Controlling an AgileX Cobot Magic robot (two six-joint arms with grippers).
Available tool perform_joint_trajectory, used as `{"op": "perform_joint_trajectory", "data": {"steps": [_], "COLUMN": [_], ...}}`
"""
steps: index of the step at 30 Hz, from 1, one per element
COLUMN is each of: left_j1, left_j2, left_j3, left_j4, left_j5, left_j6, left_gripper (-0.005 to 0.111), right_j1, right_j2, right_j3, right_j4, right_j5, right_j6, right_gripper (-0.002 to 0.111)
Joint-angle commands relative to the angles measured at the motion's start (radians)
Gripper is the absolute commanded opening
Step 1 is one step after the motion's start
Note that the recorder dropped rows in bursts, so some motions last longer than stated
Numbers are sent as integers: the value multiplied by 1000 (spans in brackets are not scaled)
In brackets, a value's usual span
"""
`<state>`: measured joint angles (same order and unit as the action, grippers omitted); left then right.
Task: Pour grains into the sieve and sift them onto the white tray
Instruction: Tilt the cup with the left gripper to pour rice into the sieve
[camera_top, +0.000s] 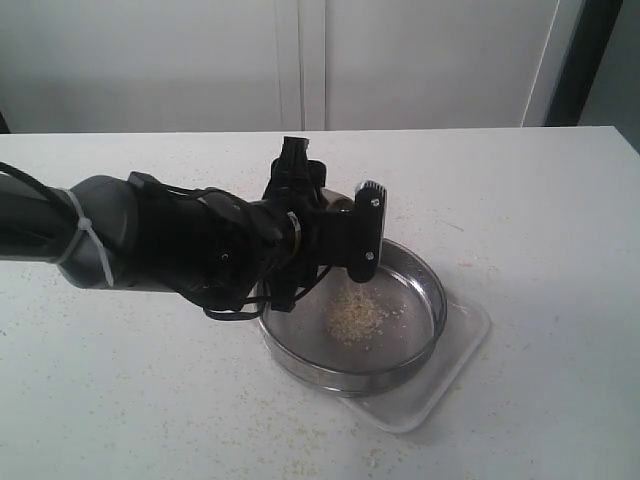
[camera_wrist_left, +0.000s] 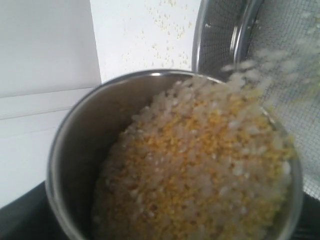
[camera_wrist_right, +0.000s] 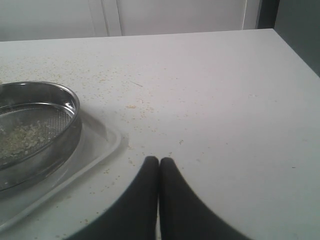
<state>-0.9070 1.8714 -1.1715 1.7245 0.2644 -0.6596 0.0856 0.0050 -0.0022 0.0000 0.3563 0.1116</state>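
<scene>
My left gripper (camera_top: 356, 240) is shut on a small steel cup (camera_wrist_left: 75, 150), held tipped over the far-left part of the sieve (camera_top: 428, 288). The cup is full of yellow and whitish grains (camera_wrist_left: 200, 165), and some spill over its lip toward the sieve's mesh (camera_wrist_left: 280, 75). A small heap of grains (camera_top: 355, 318) lies on the mesh. The sieve rests on the white tray (camera_top: 462, 338). My right gripper (camera_wrist_right: 159, 161) is shut and holds nothing, low over the table to the right of the tray (camera_wrist_right: 95, 145) and sieve (camera_wrist_right: 62, 100); the exterior view does not show it.
Stray grains are scattered over the white table (camera_top: 540, 200) around the tray. A white wall with panel seams (camera_top: 300, 60) runs behind the table's far edge. The left arm's dark body (camera_top: 150, 240) stretches in from the left.
</scene>
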Motion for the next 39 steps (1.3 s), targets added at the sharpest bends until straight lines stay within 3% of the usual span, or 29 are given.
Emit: {"op": "perform_joint_trajectory", "data": {"steps": [1, 28, 39], "left_j1": [-5, -23, -23], "left_j2": [-4, 4, 4], "left_j3": [-7, -7, -7], "left_j4": [20, 20, 20], "left_j5": [6, 93, 176], "left_j6": [56, 347, 394], "left_gripper": [0, 0, 0], "right_j1": [-7, -7, -7], "right_j2": [-5, -5, -5], "right_j3": [2, 2, 2], "right_j4": [0, 0, 0], "right_j5": [-14, -14, -14], "right_j6": [-2, -2, -2], "right_gripper": [0, 0, 0]}}
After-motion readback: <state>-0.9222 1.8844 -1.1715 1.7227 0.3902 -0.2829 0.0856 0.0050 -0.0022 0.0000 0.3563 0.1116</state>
